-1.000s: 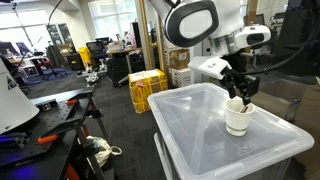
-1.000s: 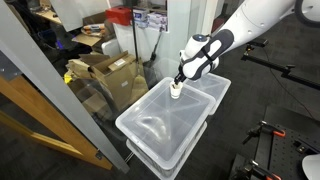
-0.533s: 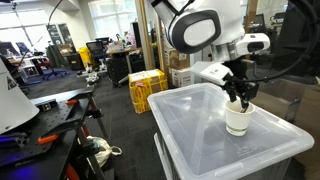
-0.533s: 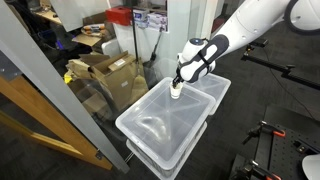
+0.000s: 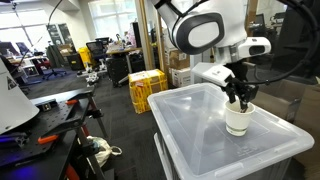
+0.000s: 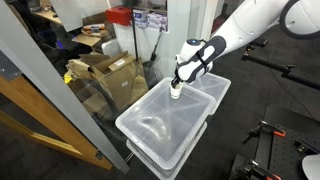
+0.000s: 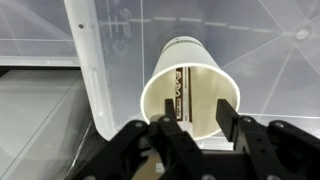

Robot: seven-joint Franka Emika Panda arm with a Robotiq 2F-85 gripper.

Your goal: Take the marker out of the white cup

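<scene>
The white cup (image 7: 205, 85) stands upright on a translucent plastic bin lid (image 7: 270, 70). It also shows in both exterior views (image 5: 237, 121) (image 6: 176, 93). The black marker (image 7: 178, 92) leans inside the cup against the wall at the bottom of the wrist view. My gripper (image 7: 198, 125) hangs right above the cup's mouth, as both exterior views show (image 5: 239, 98) (image 6: 178, 82). Its jaws are open. The marker's upper end lies between the fingers, close to the left finger (image 7: 168, 132). The fingers do not grip anything.
The lid (image 5: 195, 130) covers stacked clear bins (image 6: 160, 130) and has a raised rim. A yellow crate (image 5: 147, 88), cardboard boxes (image 6: 105, 70) and a pillar (image 6: 180, 25) stand around the bins. Cluttered workbenches (image 5: 40, 110) are off to the side.
My gripper has shifted slightly and come down a little closer over the cup. The cup and marker have not moved.
</scene>
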